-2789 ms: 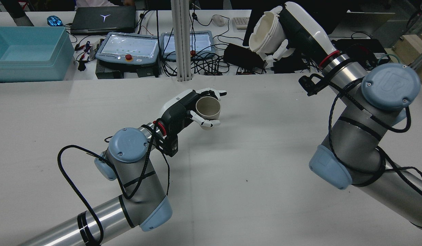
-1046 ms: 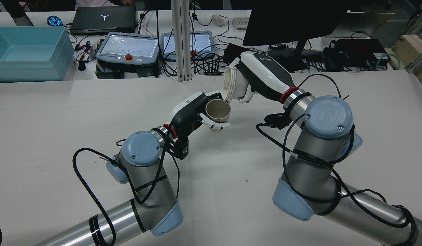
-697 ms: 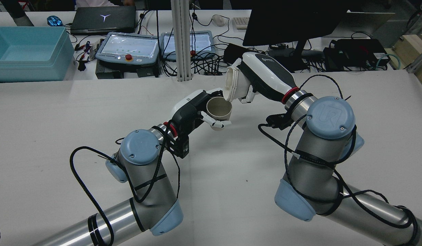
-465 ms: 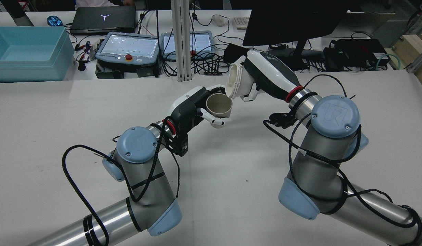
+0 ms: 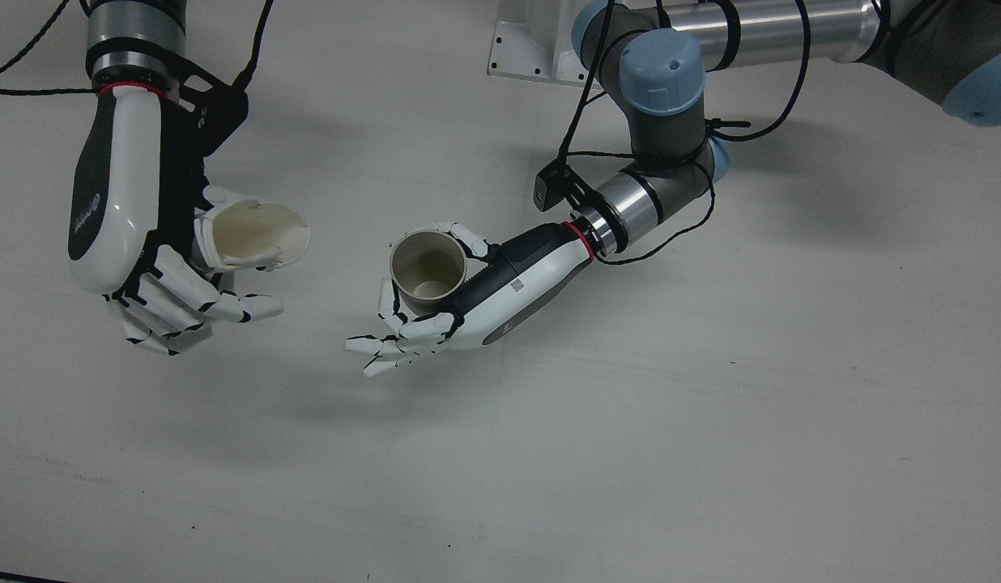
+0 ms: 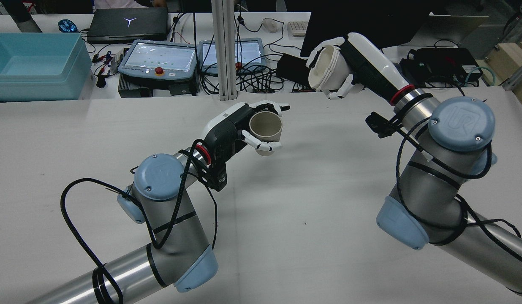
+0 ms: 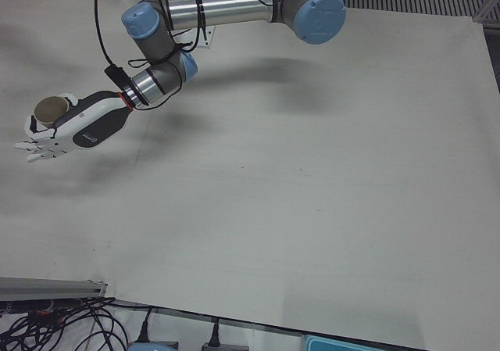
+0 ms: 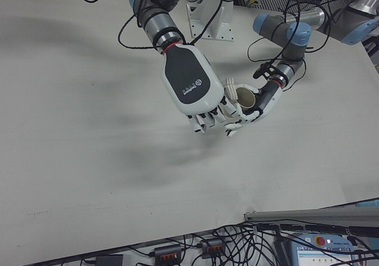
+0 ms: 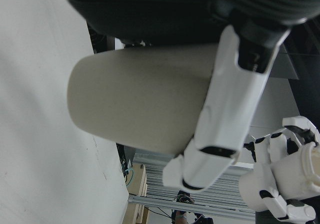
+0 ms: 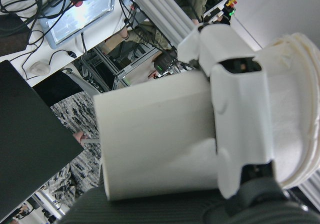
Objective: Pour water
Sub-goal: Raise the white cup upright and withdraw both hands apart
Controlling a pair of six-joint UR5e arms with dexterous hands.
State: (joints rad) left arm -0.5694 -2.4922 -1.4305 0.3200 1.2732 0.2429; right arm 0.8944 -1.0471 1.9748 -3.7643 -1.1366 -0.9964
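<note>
Change vs. rear view 0.5 s ago: the right hand [image 6: 349,63] has pulled away from the left hand [image 6: 240,126]. Then, the white cup [image 6: 324,67] had its rim at the lip of the beige cup [image 6: 265,128], centre frame. Now it sits in the upper right of centre in the rear view, raised over the far edge of the surface [image 6: 286,211], well apart from the beige cup. Left hand barely shifted, slightly to frame left.

White cup: ribbed rim, off-white inside, tilted on its side with the mouth facing the beige cup in the front view [image 5: 253,235]. Right hand [image 5: 144,235] grips it, fingers wrapped around the body.

Beige cup: plain, matte, roughly upright, mouth open to the front view camera [image 5: 428,271], left of centre. Contents: cannot tell. Left hand [image 5: 468,291] grips it between a thumb on one side and fingers on the other; the remaining fingers [image 5: 387,344] are splayed free. Cup is held above the surface, not resting on it.
</note>
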